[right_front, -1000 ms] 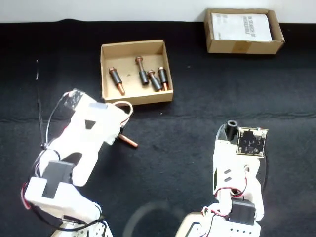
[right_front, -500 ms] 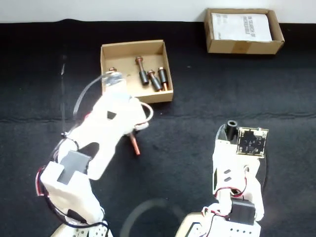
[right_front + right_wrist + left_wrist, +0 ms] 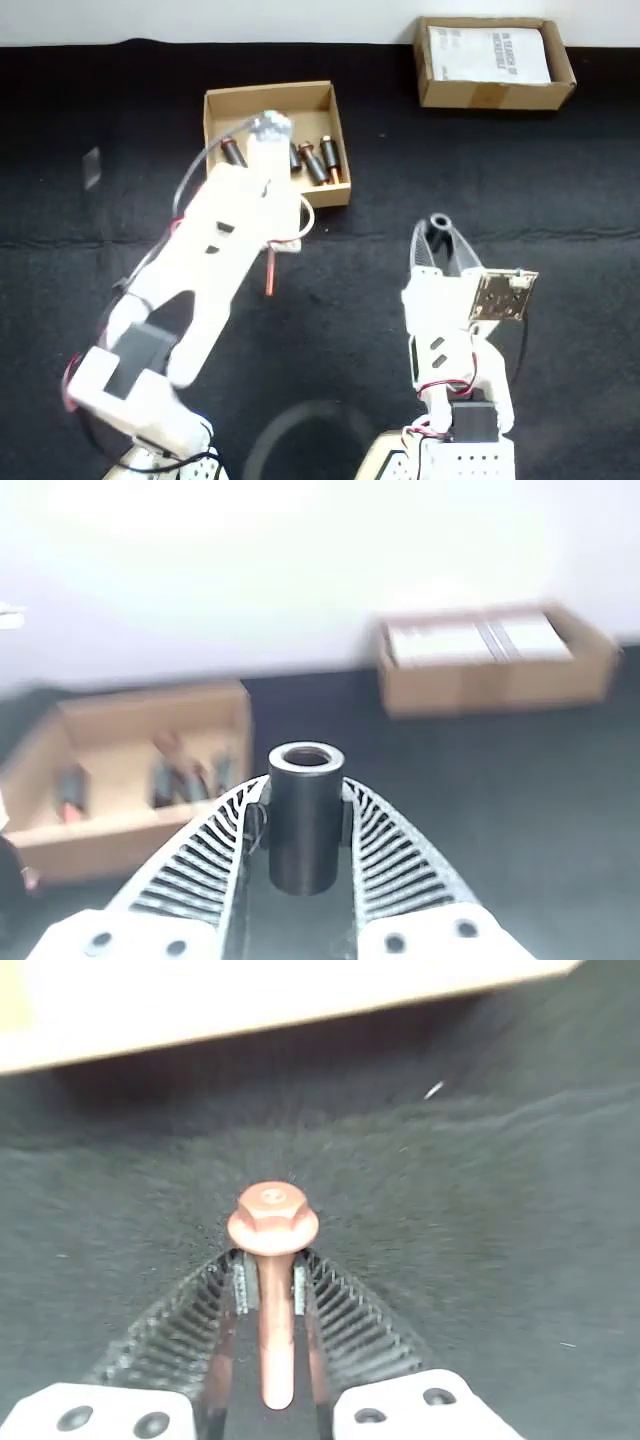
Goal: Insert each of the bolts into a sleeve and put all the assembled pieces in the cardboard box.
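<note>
My left gripper (image 3: 270, 1280) is shut on a copper bolt (image 3: 272, 1260), hex head toward the cardboard box edge. From above, the bolt (image 3: 270, 272) hangs below the left arm, just in front of the cardboard box (image 3: 276, 100), which holds several assembled bolt-and-sleeve pieces (image 3: 318, 160). My right gripper (image 3: 305, 825) is shut on a black sleeve (image 3: 304, 815), held upright with its open end up. Seen from above, the sleeve (image 3: 438, 222) sits at the right gripper's tip, right of the bolt.
A second cardboard box (image 3: 495, 60) with a white leaflet stands at the back right. The black cloth (image 3: 560, 250) covers the table. The left arm's body overlaps the box's front wall in the high view.
The left arm has swung right and toward the box, carrying the bolt, which is now held near level, its shaft pointing to the front. The right gripper has tilted and shifted left with the sleeve.
</note>
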